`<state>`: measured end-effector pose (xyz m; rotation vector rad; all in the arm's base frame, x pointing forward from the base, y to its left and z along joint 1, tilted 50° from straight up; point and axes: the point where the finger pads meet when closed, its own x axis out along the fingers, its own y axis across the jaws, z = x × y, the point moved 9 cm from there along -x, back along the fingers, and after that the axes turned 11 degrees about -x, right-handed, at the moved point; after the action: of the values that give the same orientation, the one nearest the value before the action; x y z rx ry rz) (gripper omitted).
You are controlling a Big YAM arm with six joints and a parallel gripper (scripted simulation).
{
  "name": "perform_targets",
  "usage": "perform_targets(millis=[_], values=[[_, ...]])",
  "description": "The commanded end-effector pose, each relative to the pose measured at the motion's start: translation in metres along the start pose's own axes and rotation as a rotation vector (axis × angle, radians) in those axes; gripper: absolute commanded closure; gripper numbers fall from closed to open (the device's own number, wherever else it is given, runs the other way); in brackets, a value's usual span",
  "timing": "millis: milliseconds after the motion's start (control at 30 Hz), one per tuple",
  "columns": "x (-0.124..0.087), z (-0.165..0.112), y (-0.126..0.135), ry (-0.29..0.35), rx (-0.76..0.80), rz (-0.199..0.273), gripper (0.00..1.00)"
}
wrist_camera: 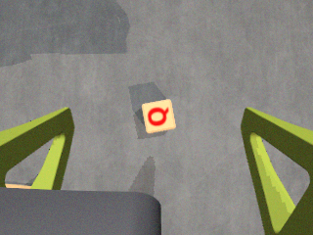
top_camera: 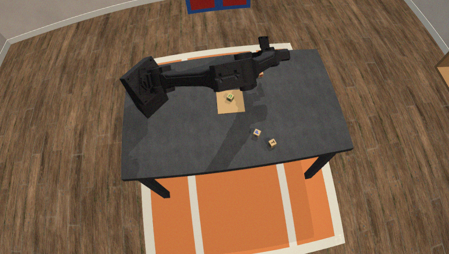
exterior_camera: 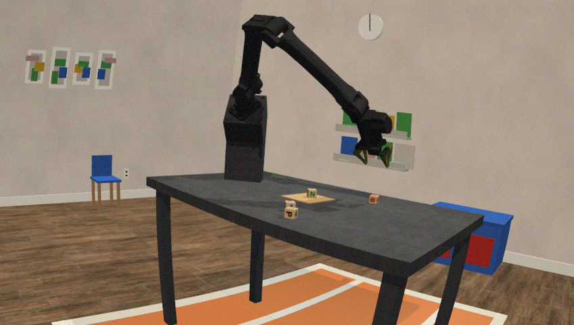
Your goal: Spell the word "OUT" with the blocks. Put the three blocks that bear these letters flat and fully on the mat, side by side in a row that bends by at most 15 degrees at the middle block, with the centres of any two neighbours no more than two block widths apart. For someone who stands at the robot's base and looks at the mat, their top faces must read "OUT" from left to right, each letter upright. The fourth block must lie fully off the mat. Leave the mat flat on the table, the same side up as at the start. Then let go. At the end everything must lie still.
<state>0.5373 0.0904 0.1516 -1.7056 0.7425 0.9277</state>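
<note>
A tan mat [top_camera: 231, 102] lies near the middle of the dark table. A block with a green U on top [top_camera: 230, 97] sits on the mat's far part and also shows in the exterior view [exterior_camera: 311, 193]. A block with a red Q on top [wrist_camera: 159, 117] [exterior_camera: 373, 198] lies off the mat on the bare table; in the overhead view the arm mostly hides it. A blue P block [top_camera: 257, 133] and a T block [top_camera: 272, 143] lie close together off the mat. My gripper [exterior_camera: 373, 156] hangs open and empty, well above the Q block, with its green fingers wide on either side of it.
The robot's base tower [exterior_camera: 244, 139] stands at one table end. The arm reaches over the mat's far side. The P and T pair [exterior_camera: 290, 209] lies between the mat and the table's near edge. An orange rug [top_camera: 242, 204] lies on the floor beneath.
</note>
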Motion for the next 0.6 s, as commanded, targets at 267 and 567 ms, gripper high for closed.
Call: perform_targets(millis=[267,567], values=[[-0.066,-0.065,0.122,0.012,0.001,-0.022,0.00],[-0.089,-0.074,0.201,0.015,-0.001,-0.021,0.00]])
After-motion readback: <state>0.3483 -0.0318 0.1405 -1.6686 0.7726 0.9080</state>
